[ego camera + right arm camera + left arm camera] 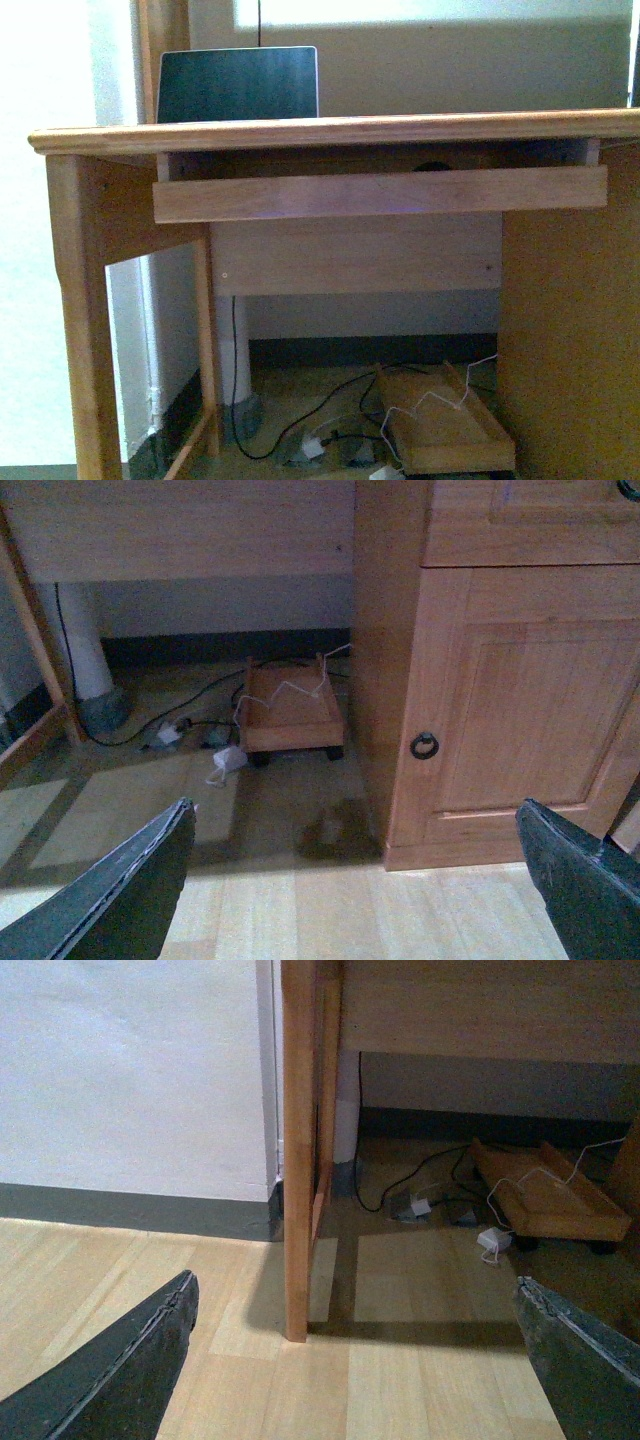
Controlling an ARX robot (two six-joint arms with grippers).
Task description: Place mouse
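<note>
A small dark rounded top peeks over the front board of the desk's pull-out tray; it looks like the mouse, mostly hidden. Neither arm appears in the front view. My left gripper is open and low over the wooden floor, facing the desk's left leg, with nothing between its fingers. My right gripper is also open and empty above the floor, in front of the desk's cabinet door.
A laptop stands open on the desk top. Under the desk sit a wheeled wooden tray, loose cables and adapters, and a white pipe. The cabinet door has a ring handle.
</note>
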